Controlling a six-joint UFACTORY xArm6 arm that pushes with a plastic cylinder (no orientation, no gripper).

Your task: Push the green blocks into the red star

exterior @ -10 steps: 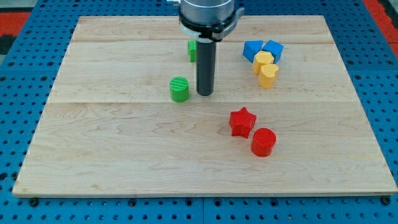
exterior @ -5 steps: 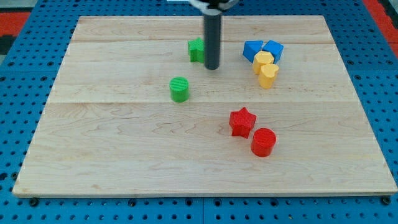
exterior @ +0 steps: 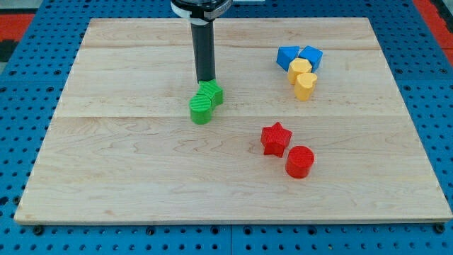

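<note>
Two green blocks lie touching near the board's middle left: a green cylinder (exterior: 201, 109) and a second green block (exterior: 211, 92) just above and right of it, its shape unclear. My tip (exterior: 205, 81) stands right behind the second green block, at its top edge. The red star (exterior: 275, 139) lies to the lower right of the green pair, well apart from them.
A red cylinder (exterior: 300, 161) touches the red star's lower right. Two blue blocks (exterior: 287, 56) (exterior: 311, 55) and two yellow blocks (exterior: 299, 69) (exterior: 305, 86) cluster at the upper right. The wooden board (exterior: 127, 177) lies on a blue pegboard.
My tip moved level to behind the upper green block, then pushed it down-left against the green cylinder, which shifted slightly downward.
</note>
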